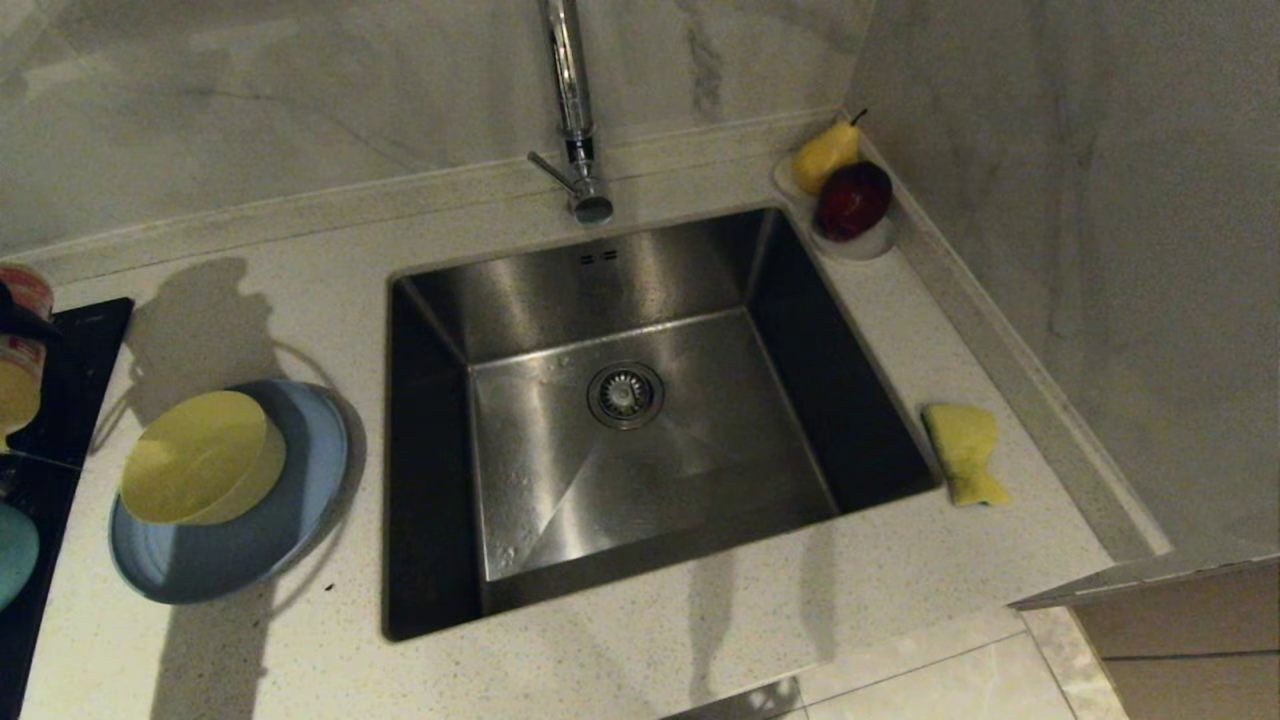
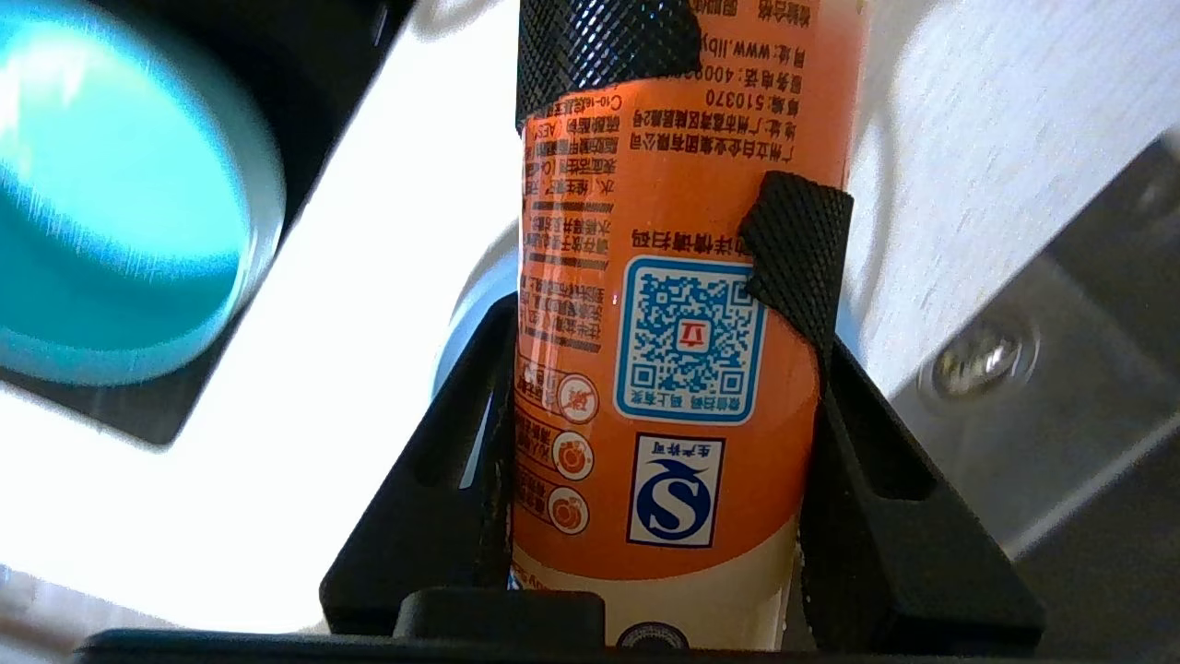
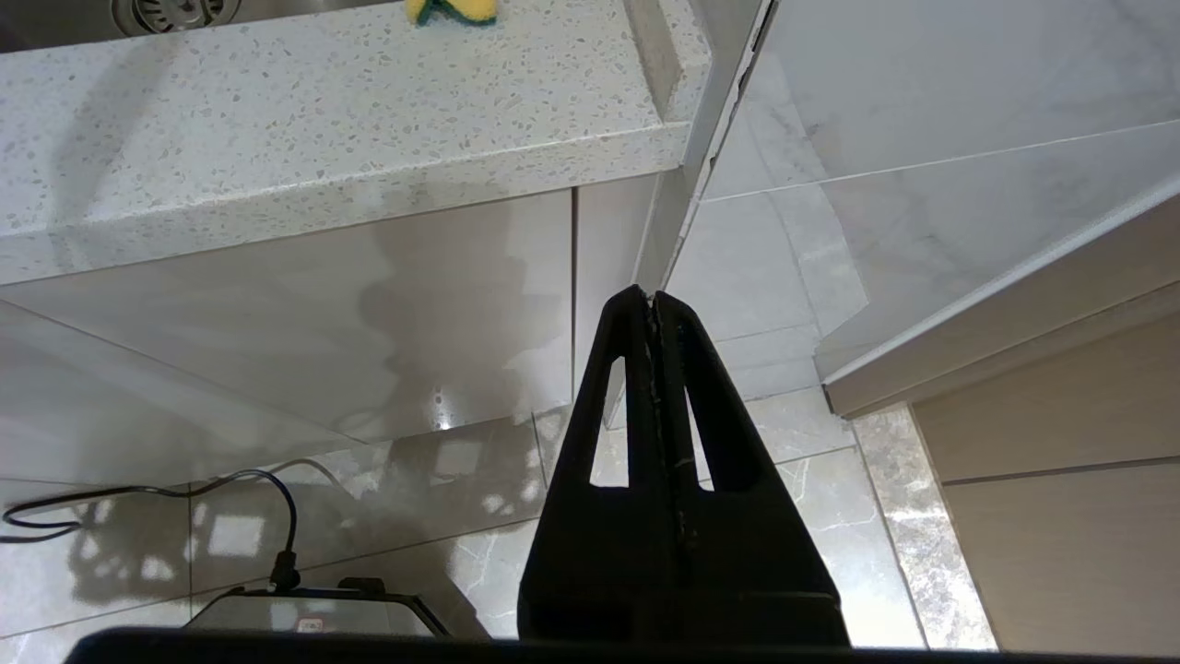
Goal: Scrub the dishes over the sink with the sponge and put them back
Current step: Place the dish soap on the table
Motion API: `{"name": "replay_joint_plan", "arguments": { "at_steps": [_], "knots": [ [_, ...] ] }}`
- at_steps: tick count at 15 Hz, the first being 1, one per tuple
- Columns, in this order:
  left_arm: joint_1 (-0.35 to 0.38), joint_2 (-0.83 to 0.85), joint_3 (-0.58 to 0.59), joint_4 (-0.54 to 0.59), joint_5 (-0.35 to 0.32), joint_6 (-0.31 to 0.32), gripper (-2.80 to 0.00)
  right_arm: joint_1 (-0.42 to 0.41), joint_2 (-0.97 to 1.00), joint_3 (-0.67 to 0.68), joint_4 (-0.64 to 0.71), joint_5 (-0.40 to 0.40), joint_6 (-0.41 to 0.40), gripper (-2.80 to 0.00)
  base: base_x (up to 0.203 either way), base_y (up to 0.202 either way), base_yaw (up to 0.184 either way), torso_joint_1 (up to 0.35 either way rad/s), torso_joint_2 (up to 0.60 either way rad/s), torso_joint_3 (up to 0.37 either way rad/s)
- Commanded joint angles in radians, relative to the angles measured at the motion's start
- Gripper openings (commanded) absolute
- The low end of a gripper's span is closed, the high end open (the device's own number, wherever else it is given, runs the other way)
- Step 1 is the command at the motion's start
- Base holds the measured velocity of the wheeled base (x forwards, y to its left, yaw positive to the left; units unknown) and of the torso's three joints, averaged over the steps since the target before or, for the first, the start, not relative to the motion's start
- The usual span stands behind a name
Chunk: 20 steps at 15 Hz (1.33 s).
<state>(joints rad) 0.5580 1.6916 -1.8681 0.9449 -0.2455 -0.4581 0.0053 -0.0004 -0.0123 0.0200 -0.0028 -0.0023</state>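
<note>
Filling the counter's (image 1: 700,640) middle, the sink (image 1: 620,420) anchors everything: left of it, the blue plate (image 1: 240,540) carries the yellow bowl (image 1: 200,458); right of it lies the sponge (image 1: 965,452). Left gripper (image 2: 682,231) fingers clamp an orange bottle (image 2: 664,387) beside the teal bowl (image 2: 111,184). Right gripper (image 3: 653,304) fingers are pressed together, empty, below the counter.

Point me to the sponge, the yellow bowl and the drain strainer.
sponge (image 1: 965,450), head view, middle of its yellow top face.
yellow bowl (image 1: 195,458), head view, inside of the bowl.
drain strainer (image 1: 625,394), head view, centre of the round strainer.
</note>
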Motion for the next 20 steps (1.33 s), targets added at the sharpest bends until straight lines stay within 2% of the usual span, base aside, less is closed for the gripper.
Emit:
{"name": "replay_joint_plan", "arguments": {
  "at_steps": [1, 6, 12, 15, 17, 20],
  "knots": [
    [0.005, -0.035, -0.007, 0.075, -0.033, -0.003, -2.80, 0.001, -0.001, 0.000, 0.000, 0.000, -0.001, -2.80, 0.000, 0.000, 0.000, 0.000, 0.00, 0.000],
    [0.013, -0.089, -0.011, 0.098, -0.148, -0.034, -2.80, 0.001, -0.001, 0.000, 0.000, 0.000, -0.001, -2.80, 0.000, 0.000, 0.000, 0.000, 0.00, 0.000],
    [0.012, -0.126, -0.011, 0.232, -0.293, -0.033, -2.80, 0.001, -0.001, 0.000, 0.000, 0.000, -0.001, -2.80, 0.000, 0.000, 0.000, 0.000, 0.00, 0.000],
    [0.011, -0.138, -0.011, 0.262, -0.354, -0.033, -2.80, 0.001, -0.001, 0.000, 0.000, 0.000, -0.001, -2.80, 0.000, 0.000, 0.000, 0.000, 0.00, 0.000],
    [0.011, -0.138, -0.012, 0.310, -0.420, -0.034, -2.80, 0.001, -0.001, 0.000, 0.000, 0.000, -0.001, -2.80, 0.000, 0.000, 0.000, 0.000, 0.00, 0.000],
    [0.002, -0.127, -0.011, 0.370, -0.471, -0.034, -2.80, 0.001, -0.001, 0.000, 0.000, 0.000, -0.001, -2.80, 0.000, 0.000, 0.000, 0.000, 0.00, 0.000]
  ]
}}
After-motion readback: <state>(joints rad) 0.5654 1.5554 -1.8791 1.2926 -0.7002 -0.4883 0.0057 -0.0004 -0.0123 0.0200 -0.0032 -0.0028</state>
